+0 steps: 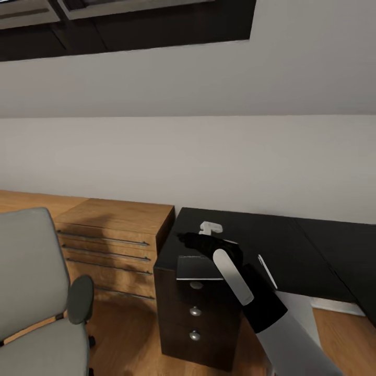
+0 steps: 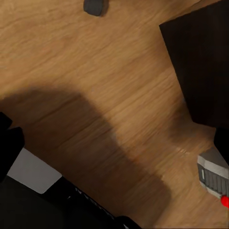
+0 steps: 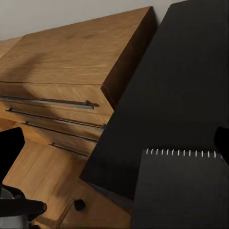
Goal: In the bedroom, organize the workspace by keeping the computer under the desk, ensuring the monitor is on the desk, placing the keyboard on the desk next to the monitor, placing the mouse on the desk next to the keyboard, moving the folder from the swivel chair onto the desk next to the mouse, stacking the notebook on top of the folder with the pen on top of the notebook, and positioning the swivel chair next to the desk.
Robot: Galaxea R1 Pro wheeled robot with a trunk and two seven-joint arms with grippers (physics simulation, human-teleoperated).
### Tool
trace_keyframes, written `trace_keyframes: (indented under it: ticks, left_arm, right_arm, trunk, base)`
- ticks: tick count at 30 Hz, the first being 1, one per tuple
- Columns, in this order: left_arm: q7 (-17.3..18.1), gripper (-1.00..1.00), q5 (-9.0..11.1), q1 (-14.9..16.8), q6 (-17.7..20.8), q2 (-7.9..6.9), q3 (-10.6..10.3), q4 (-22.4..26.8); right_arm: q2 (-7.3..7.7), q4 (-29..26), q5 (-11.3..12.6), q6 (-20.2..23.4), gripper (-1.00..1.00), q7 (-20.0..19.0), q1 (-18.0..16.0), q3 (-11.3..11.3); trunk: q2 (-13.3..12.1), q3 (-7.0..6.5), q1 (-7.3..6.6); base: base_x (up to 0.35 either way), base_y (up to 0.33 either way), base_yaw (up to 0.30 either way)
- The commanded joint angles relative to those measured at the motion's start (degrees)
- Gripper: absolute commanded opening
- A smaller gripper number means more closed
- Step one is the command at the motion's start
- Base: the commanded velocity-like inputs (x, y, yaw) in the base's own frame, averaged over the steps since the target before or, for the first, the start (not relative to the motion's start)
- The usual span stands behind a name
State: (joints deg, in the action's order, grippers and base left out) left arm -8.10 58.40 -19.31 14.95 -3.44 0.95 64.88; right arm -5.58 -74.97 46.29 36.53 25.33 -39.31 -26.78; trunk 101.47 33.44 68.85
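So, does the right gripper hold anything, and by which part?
Apparently nothing: the right gripper hovers open over the notebook, its fingers wide apart and not touching it.

Desk [image 1: 292,235]: black top mostly bare toward the wall and to the right; open passage above it.
Obstacles on top: notebook [image 1: 196,267] at the front left corner with the right gripper [image 1: 201,241] over it; pen [image 1: 267,270] near the front edge.
Wood dresser [image 1: 117,235]: flanks the desk's left end.
Swivel chair [image 1: 36,292]: blocks the left foreground.
Floor strip between chair and desk drawers: open.
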Motion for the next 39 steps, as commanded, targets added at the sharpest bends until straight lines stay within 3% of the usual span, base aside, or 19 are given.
trace_keyframes:
  ticks: [1,11,14,17,18,19,20,22,25,28,30,32,34,38,39]
  left_arm:
    - [-0.39,1.00,0.59,-0.03,0.25,0.00,0.04,0.16]
    - [0.00,1.00,0.49,-0.03,0.25,0.01,-0.51,0.61]
    - [0.24,1.00,0.49,2.19,0.67,-0.25,-2.38,0.79]
    - [0.42,1.00,0.44,7.67,2.71,-0.51,-2.77,0.59]
    - [2.49,1.00,0.43,17.55,8.49,-0.27,-4.81,-2.77]
    - [3.88,1.00,0.45,20.77,9.69,-0.17,-5.29,-5.29]
    - [6.80,1.00,0.65,26.74,10.95,-0.11,-5.75,-11.69]
    - [9.23,1.00,0.94,31.64,11.36,0.01,-5.83,-17.56]
    - [10.89,1.00,1.19,34.73,11.29,0.26,-5.73,-21.05]
    - [11.63,1.00,1.10,36.88,10.95,0.63,-5.55,-22.60]
    - [11.92,1.00,0.88,39.07,10.67,0.62,-5.48,-24.04]
    - [12.03,1.00,0.91,40.69,10.58,0.50,-5.44,-24.89]
    - [12.18,1.00,1.21,42.16,10.70,0.44,-5.30,-25.36]
    - [14.17,1.00,2.08,45.48,11.27,0.50,-3.63,-25.85]
    - [16.22,1.00,2.86,46.42,11.45,0.39,-3.07,-26.07]
  right_arm:
    - [-0.05,-0.02,0.61,0.03,1.00,0.59,-0.06,-0.08]
    - [0.11,-0.45,0.73,0.17,1.00,0.44,0.34,-0.15]
    - [0.21,-6.01,0.77,1.25,1.00,0.42,2.56,-0.09]
    - [0.22,-10.40,0.65,5.37,1.00,0.40,4.19,-0.04]
    - [0.34,-13.02,0.63,7.97,1.00,0.16,5.19,0.04]
    - [0.76,-13.82,0.64,8.37,1.00,0.10,5.36,0.05]
    - [3.73,-15.91,0.74,9.12,1.00,-0.07,5.53,-0.08]
    - [7.42,-16.90,0.79,12.14,1.00,-0.14,5.56,-0.24]
    - [9.28,-17.30,0.85,15.54,1.00,-0.60,5.49,0.27]
    - [10.11,-17.47,1.07,18.68,1.00,-3.33,5.42,1.94]
    - [10.44,-17.54,1.80,22.98,1.00,-8.11,5.35,6.18]
    - [10.56,-17.56,2.31,23.47,1.00,-11.48,5.43,9.61]
    - [10.59,-17.57,2.57,23.47,1.00,-13.48,5.49,11.52]
    - [10.58,-17.58,2.74,23.47,1.00,-14.95,5.54,12.81]
    - [10.58,-17.58,2.78,23.47,1.00,-15.24,5.55,12.98]
  trunk:
    - [0.03,0.05,-0.03]
    - [0.03,0.05,-0.03]
    - [0.03,0.05,-0.03]
    - [0.03,0.05,-0.03]
    - [0.03,0.05,-0.03]
    - [0.03,0.05,-0.03]
    - [0.03,0.05,-0.03]
    - [0.03,0.05,-0.03]
    - [0.03,0.05,-0.03]
    - [0.03,0.05,-0.03]
    - [0.03,0.05,-0.03]
    - [0.03,0.05,-0.03]
    - [0.03,0.05,-0.03]
    - [0.03,0.05,-0.03]
    - [0.03,0.05,-0.03]
  base:
    - [-0.332,0.007,-0.297]
    - [-0.205,0.001,-0.113]
    - [-0.015,0.000,-0.150]
    - [-0.003,0.000,-0.266]
    - [-0.001,0.000,-0.291]
    - [0.000,0.000,-0.284]
    - [0.000,0.000,-0.139]
    - [0.000,0.000,-0.073]
    - [0.000,0.000,-0.035]
    - [0.000,0.000,-0.013]
    - [0.000,0.000,-0.005]
    - [0.000,0.000,-0.003]
    - [0.000,0.000,-0.001]
    - [0.000,0.000,0.000]
    - [0.000,0.000,0.000]
